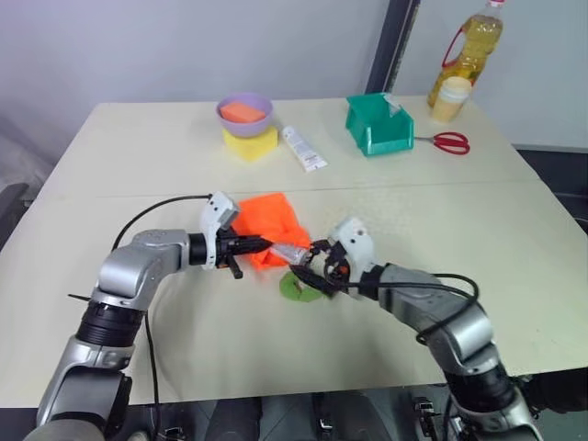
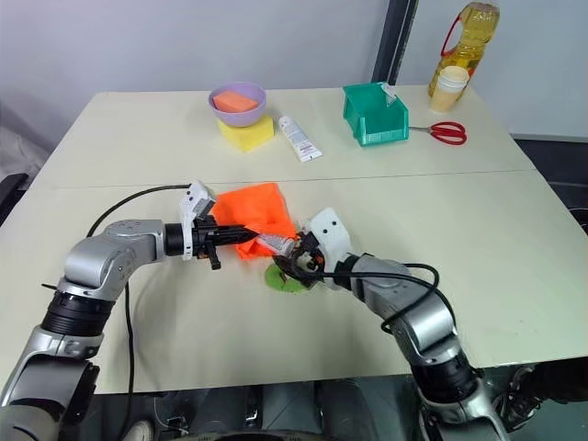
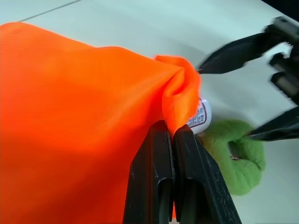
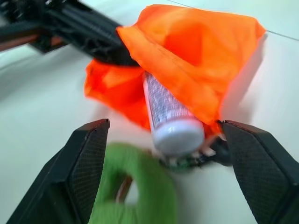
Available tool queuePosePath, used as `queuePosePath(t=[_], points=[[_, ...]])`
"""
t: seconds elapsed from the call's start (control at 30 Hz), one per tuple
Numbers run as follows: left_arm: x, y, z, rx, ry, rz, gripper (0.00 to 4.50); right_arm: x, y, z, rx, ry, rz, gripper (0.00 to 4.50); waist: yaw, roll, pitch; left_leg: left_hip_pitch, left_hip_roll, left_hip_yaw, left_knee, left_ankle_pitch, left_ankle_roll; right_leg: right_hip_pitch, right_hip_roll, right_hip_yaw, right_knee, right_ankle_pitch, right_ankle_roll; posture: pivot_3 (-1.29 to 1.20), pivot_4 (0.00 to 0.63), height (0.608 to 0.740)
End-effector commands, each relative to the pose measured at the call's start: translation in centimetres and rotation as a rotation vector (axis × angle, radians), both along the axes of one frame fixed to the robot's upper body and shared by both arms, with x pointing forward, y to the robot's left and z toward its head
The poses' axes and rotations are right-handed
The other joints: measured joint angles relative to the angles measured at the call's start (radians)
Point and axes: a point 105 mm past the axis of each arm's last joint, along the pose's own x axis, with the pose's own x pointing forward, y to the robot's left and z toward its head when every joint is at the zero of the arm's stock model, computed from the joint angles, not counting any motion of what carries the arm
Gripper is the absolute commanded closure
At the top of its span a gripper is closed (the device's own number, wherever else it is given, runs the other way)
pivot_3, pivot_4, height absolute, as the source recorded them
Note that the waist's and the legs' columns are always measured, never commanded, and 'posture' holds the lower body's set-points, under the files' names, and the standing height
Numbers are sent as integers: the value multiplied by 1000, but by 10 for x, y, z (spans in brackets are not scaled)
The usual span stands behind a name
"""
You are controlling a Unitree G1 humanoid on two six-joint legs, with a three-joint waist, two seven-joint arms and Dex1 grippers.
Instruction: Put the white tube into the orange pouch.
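Observation:
The orange pouch lies bunched on the middle of the table. My left gripper is shut on a fold of fabric at the pouch's mouth and holds it up. The white tube rests with its body under the lifted fabric, its white cap end sticking out toward my right gripper. That gripper is open, its black fingers standing wide on either side of the cap without touching it. A soft green ring lies on the table just below the tube.
At the back of the table stand a purple bowl holding an orange block on a yellow sponge, a wider white tube, a green bin, red scissors, an oil bottle and a cup.

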Motion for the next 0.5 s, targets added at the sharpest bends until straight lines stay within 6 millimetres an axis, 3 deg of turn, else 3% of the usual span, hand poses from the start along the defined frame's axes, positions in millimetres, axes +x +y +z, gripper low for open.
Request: queuePosePath(t=[0.03, 0.2, 0.33, 0.5], points=[[3, 5, 12, -16, -52, 17, 4500, -19, -1, 15, -12, -82, 135, 526, 0, 0, 0, 0, 0, 0, 0, 0, 0, 0, 0, 0, 0, 0, 0, 0, 150, 731], [2, 1, 12, -29, -48, 9, 4500, -32, 2, 8, -49, -63, 264, 526, -3, 0, 0, 0, 0, 0, 0, 0, 0, 0, 1, 0, 0, 0, 0, 0, 150, 731], [1, -3, 13, -38, -46, 3, 4500, -30, 13, -11, -83, 37, 322, 526, -2, 0, 0, 1, 0, -1, 0, 0, 0, 0, 1, 0, 0, 0, 0, 0, 150, 731], [1, -3, 14, -46, -45, 6, 4500, -26, 22, -14, -72, 73, 354, 526, 1, 0, 0, 0, 0, 0, 0, 0, 0, 0, 1, 0, 0, 0, 0, 0, 150, 731]])
